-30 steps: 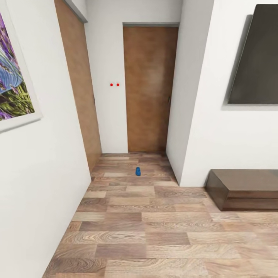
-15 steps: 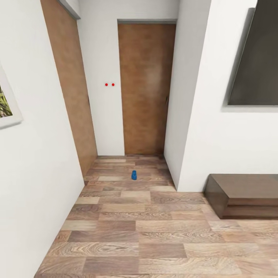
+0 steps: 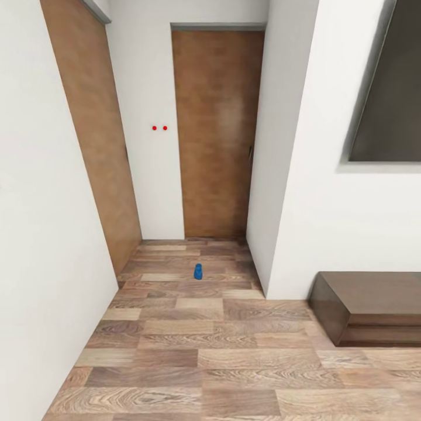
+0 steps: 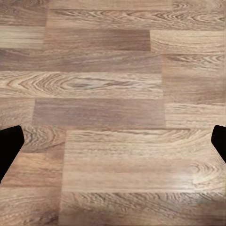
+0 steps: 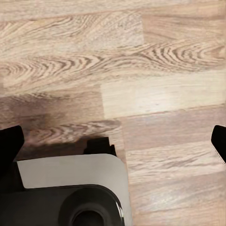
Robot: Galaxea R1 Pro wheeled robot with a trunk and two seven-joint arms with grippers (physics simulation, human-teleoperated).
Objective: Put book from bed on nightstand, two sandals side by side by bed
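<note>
Standing at the mouth of a short hallway, the robot looks to be on the fetching leg of the job: one blue sandal [image 3: 198,271] lies alone on the wood-plank floor [image 3: 234,362], well down the corridor, not far short of the closed brown door [image 3: 216,134] at its end. My guess is that this sandal has to be collected and carried back to the bed; no bed, book or nightstand is anywhere in front of me.

From the head view the sandal is a small blue shape that looks taller than wide, so I judge its long axis runs roughly along the hallway, toward the door. Which end is toe and which is heel I cannot tell at this range.

The left claw [image 4: 113,141] hangs over bare planks, its two dark fingertips [image 4: 9,146] far apart at the edges of its wrist view, wide open and empty. The right claw [image 5: 113,141] is spread the same way, empty too, above the floor and a pale-and-dark piece of the robot's own body [image 5: 70,188].

Next it needs to roll between the white wall [image 3: 41,234] and the jutting corner, clear of the low dark cabinet [image 3: 368,307], then reach down low.
</note>
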